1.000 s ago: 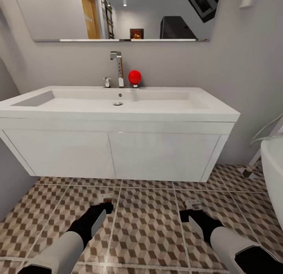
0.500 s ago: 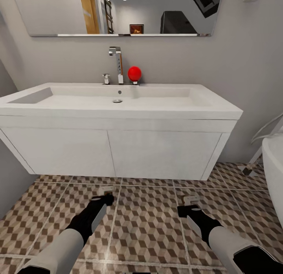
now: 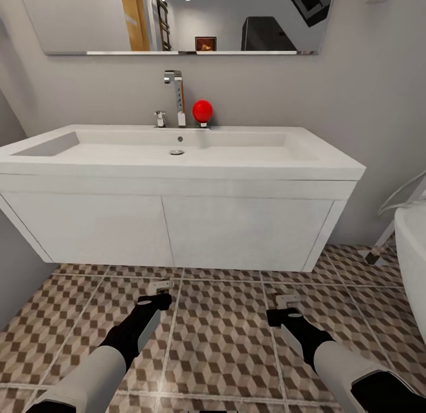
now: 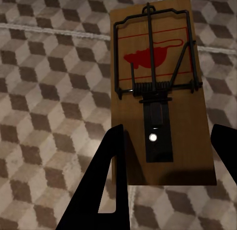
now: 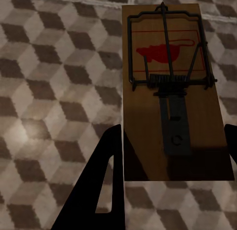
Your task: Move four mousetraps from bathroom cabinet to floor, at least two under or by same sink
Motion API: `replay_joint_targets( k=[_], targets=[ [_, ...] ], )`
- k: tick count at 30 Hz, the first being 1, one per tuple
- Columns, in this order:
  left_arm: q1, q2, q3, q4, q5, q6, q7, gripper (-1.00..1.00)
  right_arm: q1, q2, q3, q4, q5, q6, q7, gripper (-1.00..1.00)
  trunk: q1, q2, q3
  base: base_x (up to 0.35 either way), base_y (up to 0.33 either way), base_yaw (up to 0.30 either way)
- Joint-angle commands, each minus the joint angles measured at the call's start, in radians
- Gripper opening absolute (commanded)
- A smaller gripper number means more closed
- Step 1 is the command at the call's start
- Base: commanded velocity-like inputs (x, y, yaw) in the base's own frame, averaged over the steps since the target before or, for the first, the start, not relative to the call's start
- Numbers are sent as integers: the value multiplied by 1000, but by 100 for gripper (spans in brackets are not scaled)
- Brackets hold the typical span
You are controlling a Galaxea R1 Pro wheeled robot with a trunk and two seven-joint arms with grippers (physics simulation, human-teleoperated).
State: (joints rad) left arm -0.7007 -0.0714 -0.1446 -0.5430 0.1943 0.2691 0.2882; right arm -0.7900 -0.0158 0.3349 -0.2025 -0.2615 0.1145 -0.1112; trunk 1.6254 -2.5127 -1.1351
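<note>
Two mousetraps are being set down on the bathroom floor [image 3: 225, 336] just in front of the sink [image 3: 177, 158], so that the pair counts as beside it. The left gripper [image 3: 158, 296] is spread around one mousetrap [image 4: 160, 91], which is lying flat on the tiles. The right gripper [image 3: 283, 309] is likewise spread around the other mousetrap [image 5: 173, 91], apparently released.

Red ball [image 3: 202, 111] by tap [image 3: 175, 96], mirror [image 3: 177, 19] above.
</note>
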Motion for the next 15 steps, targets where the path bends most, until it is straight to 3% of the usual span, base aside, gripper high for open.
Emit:
replay_joint_targets(
  k=[1,8,15],
  targets=[
    [0,1,-7,-2,11,4,10,-100,0,-1,9,-3,-9,7,-5,-100,0,0,-1,0,0,0],
    [0,1,-7,-2,10,4,11,-100,0,-1,9,-30,-6,9,-15,-100,0,0,-1,0,0,0],
    [0,0,-6,-2,10,5,11,-100,0,-1,10,-81,-2,9,-108,-100,1,-1,-9,0,0,0]
  ],
)
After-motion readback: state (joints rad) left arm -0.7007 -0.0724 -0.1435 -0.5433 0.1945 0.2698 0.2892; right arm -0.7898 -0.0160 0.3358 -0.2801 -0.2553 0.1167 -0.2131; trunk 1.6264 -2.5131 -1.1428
